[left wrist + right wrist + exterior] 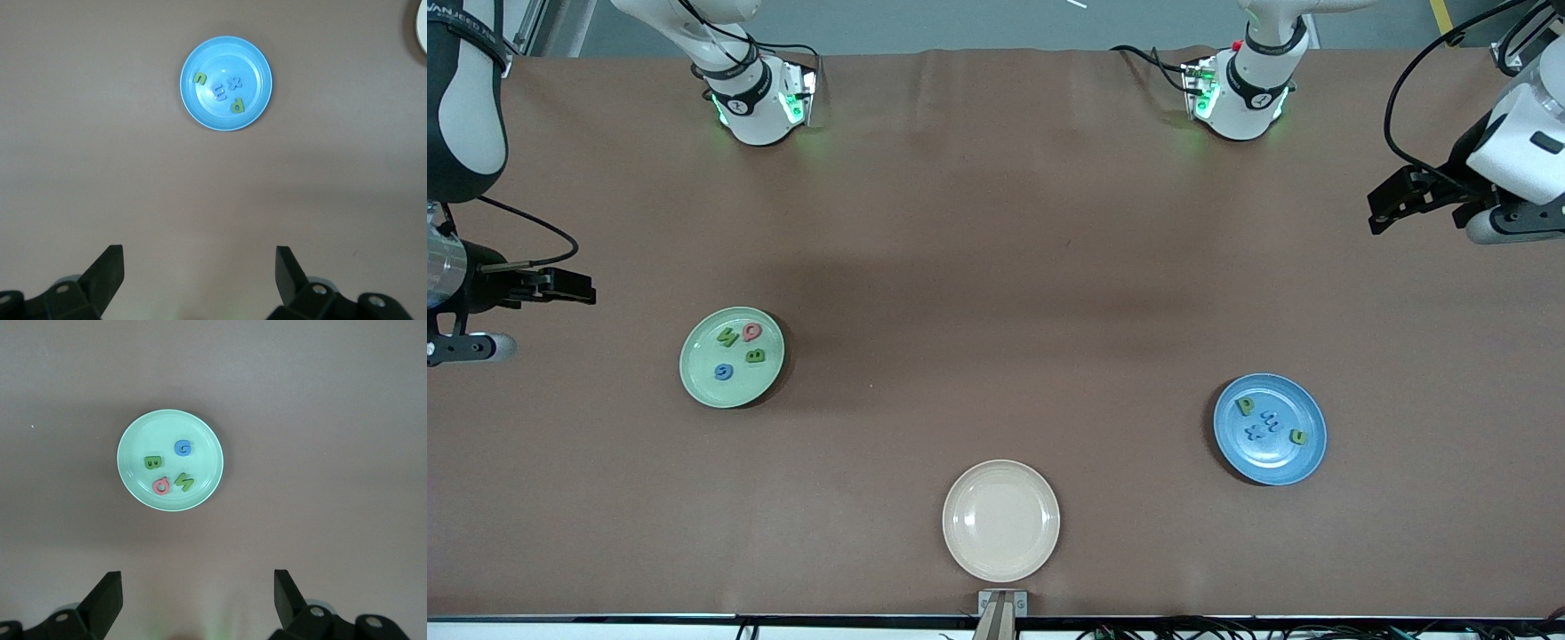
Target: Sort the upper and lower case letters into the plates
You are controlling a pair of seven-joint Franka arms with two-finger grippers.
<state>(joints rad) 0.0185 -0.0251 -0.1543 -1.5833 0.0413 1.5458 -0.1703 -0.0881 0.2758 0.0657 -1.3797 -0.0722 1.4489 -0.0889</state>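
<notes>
On the brown worktop (996,222), seen from the front camera, three plates lie well apart. The mint green plate (732,357) sits toward the right arm's end and carries four letters: a green N (727,337), a pink letter (751,332), a green B (755,356) and a blue G (723,372). The blue plate (1270,429) sits toward the left arm's end, a little nearer to the camera than the green one, and holds a green p (1246,405), two small blue letters (1263,428) and a green u (1298,436). The beige plate (1001,520) lies between them, nearest to the camera, with nothing on it. The right pincer (569,286) hangs at the right arm's edge of the worktop, and the left pincer (1392,200) hangs at the left arm's edge; neither holds anything, and both arms are moving slowly.

In the left wrist view, the left pincer's two black fingers (107,273) stand wide apart over bare worktop. The blue plate (257,63) lies well clear of them, its four letters grouped near its middle. A sliver of the beige plate (422,27) shows at the picture's edge.

In the right wrist view, the right pincer's fingers (103,597) stand wide apart as well, over bare worktop. The mint green plate (137,437) lies well apart from them, with the blue G (183,447), the green B (153,462), the pink letter (161,485) and the green N (183,482) close together inside it.
</notes>
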